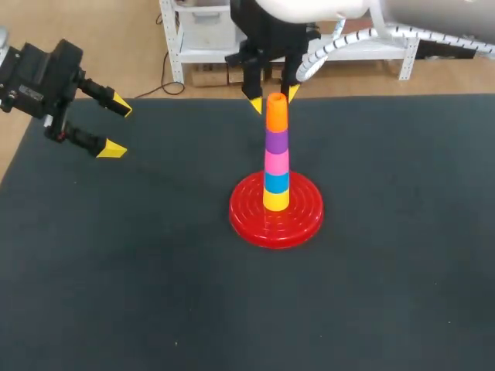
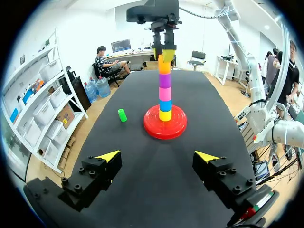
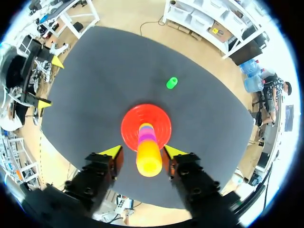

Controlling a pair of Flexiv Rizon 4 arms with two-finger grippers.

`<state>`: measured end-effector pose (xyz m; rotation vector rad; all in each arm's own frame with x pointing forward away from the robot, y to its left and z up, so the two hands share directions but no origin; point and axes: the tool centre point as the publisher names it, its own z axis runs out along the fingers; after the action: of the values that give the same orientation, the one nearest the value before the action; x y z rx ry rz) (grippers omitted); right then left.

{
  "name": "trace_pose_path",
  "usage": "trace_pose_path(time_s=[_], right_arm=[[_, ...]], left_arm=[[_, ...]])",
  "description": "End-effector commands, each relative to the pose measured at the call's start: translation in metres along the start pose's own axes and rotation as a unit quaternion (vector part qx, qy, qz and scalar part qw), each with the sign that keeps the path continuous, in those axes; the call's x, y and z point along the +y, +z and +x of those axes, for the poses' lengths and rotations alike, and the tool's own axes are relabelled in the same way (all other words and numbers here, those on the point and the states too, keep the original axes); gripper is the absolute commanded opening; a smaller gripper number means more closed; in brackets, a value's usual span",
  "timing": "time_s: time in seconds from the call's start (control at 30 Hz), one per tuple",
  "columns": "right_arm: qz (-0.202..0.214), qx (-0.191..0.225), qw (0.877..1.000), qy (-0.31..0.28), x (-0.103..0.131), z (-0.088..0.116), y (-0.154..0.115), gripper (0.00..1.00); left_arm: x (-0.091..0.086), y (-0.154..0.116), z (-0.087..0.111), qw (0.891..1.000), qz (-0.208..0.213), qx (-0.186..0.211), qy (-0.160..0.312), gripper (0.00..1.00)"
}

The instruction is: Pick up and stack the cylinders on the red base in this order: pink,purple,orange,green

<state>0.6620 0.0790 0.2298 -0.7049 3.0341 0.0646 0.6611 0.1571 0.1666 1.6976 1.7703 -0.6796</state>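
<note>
Orange cylinder (image 1: 276, 112) tops the stack on your red base (image 1: 276, 220), between your right gripper's (image 1: 274, 99) parted fingers. Green cylinder (image 3: 172, 83) lies beyond, far side. Left gripper (image 1: 116, 126) gapes, far left.

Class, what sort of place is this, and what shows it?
Probably a robotics test bench: a left pincer and right pincer at a dark table, cylinders stacked on a red base.

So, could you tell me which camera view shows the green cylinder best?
The left wrist view: the green cylinder sits clear on the table beside the red base. The right wrist view shows it from above, beyond the base; the head view does not show it.
</note>
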Motion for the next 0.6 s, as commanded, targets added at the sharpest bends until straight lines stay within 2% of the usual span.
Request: trace_pose_path(time_s=[0.03,0.13,0.23,0.4,0.6], right_arm=[[-0.014,-0.023,1.000,0.015,-0.011,0.003,-0.025,1.00],[-0.017,-0.040,0.999,0.027,-0.021,-0.015,-0.033,1.00],[-0.013,-0.051,0.998,0.038,-0.034,-0.040,-0.028,1.00],[-0.011,-0.042,0.997,0.068,-0.059,-0.086,0.008,1.00],[-0.004,-0.036,0.996,0.076,-0.081,-0.122,0.056,1.00]], left_arm=[[-0.001,0.000,0.002,1.000,-0.001,-0.002,0.002,1.00],[-0.001,0.000,0.002,1.000,-0.001,-0.002,0.002,1.00],[-0.001,0.000,0.002,1.000,-0.001,-0.002,0.002,1.00],[-0.001,0.000,0.002,1.000,-0.001,-0.002,0.002,1.00],[-0.001,0.000,0.002,1.000,-0.001,-0.002,0.002,1.00]])
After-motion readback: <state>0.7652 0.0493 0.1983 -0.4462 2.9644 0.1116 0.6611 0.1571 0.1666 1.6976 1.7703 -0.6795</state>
